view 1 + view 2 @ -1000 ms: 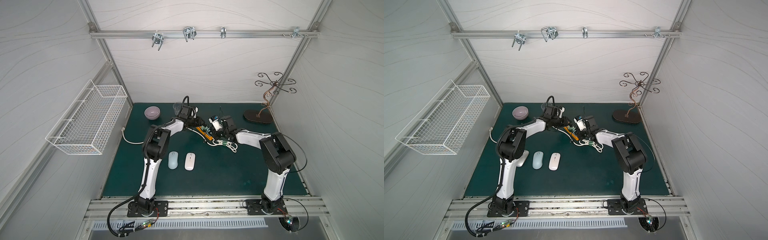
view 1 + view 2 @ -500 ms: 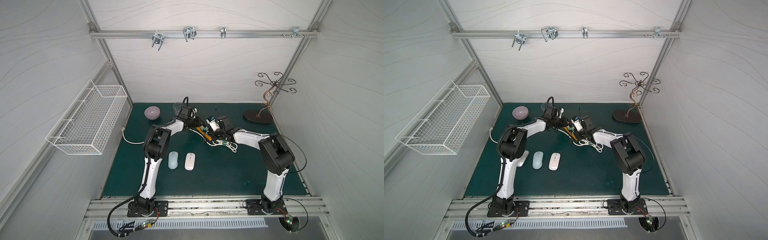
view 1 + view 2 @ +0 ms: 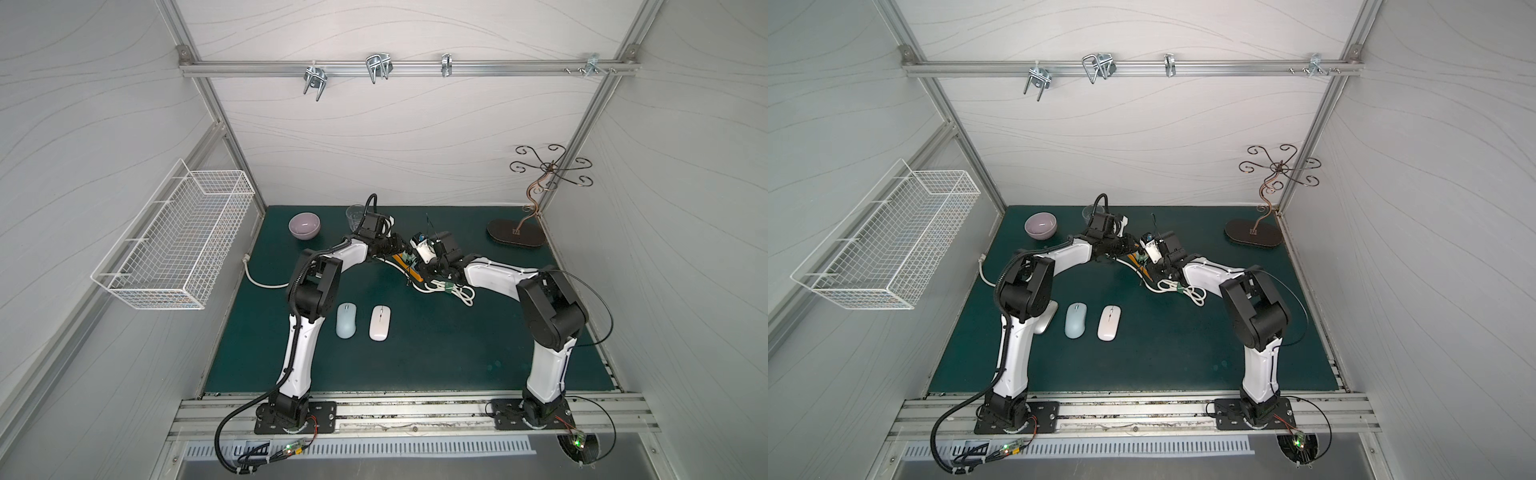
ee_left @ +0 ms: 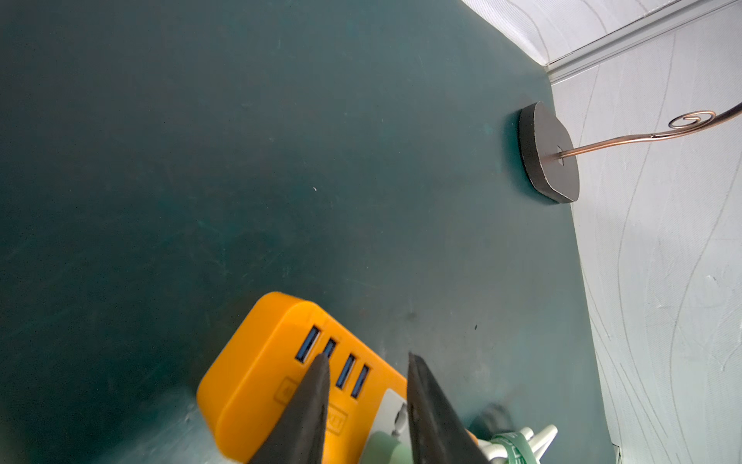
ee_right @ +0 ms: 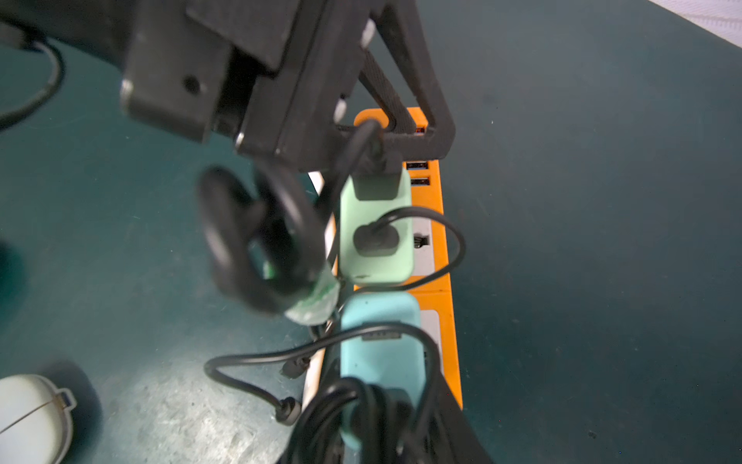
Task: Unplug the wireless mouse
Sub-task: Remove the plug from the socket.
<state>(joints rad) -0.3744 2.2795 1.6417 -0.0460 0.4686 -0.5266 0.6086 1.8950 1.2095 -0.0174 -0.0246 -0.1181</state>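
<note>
Right fingers (image 5: 461,442) have shifted toward the left arm over the orange plastic power strip (image 4: 257,361), straddling a teal adapter (image 5: 381,321); we cannot tell whether they grip it. Left fingers (image 4: 305,409) are narrowly parted and empty, by the black plug (image 5: 377,182) in the mint-green adapter (image 5: 361,265). We judge unplugging not yet done. White oval wireless mouse (image 3: 379,323) lies on the green tabletop (image 3: 457,353), well apart from the strip. Lilac bowl (image 3: 309,235) and white wire basket (image 3: 174,249) look empty.

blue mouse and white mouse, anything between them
Nothing; just bare green mat between the blue mouse and the white mouse, in both top views.
</note>
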